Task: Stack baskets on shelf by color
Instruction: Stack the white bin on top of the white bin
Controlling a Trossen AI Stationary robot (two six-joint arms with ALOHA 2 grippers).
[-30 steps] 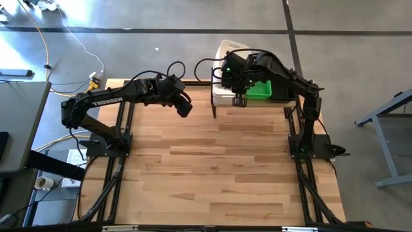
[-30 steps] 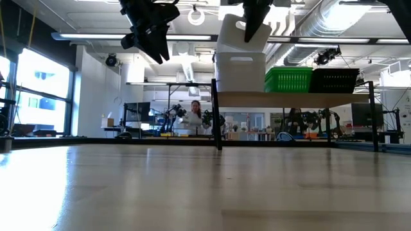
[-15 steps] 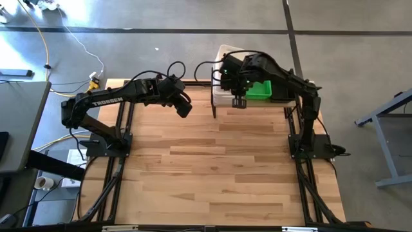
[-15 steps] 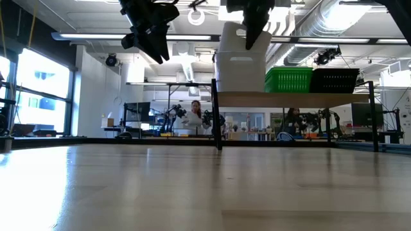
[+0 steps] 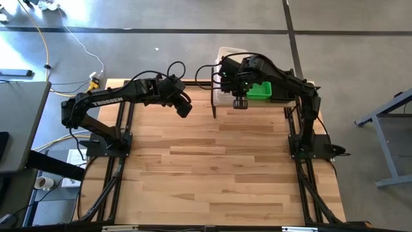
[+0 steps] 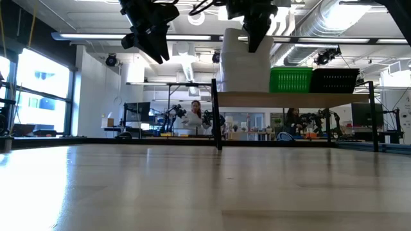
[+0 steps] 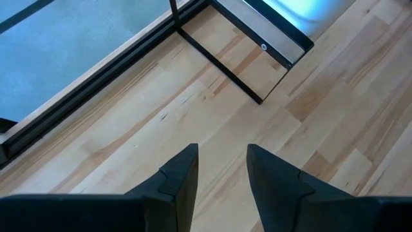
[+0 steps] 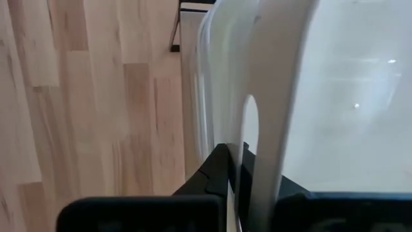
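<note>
White basket [image 6: 245, 61] now lowered onto the white stack at the shelf's [image 6: 295, 99] left end, my right claw [image 8: 239, 169] pinching its wall, green basket [image 5: 260, 89] beside, my left claw [image 7: 222, 169] spread over the table [image 5: 219, 167].

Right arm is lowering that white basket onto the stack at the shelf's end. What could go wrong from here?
1. The right tool pinches only the white basket by one wall; it may tilt and jam instead of nesting.
2. The stack sits at the shelf end, above its leg; a sideways push might slide it off.
3. The green basket stands right beside it; a skewed drop could knock it.
</note>
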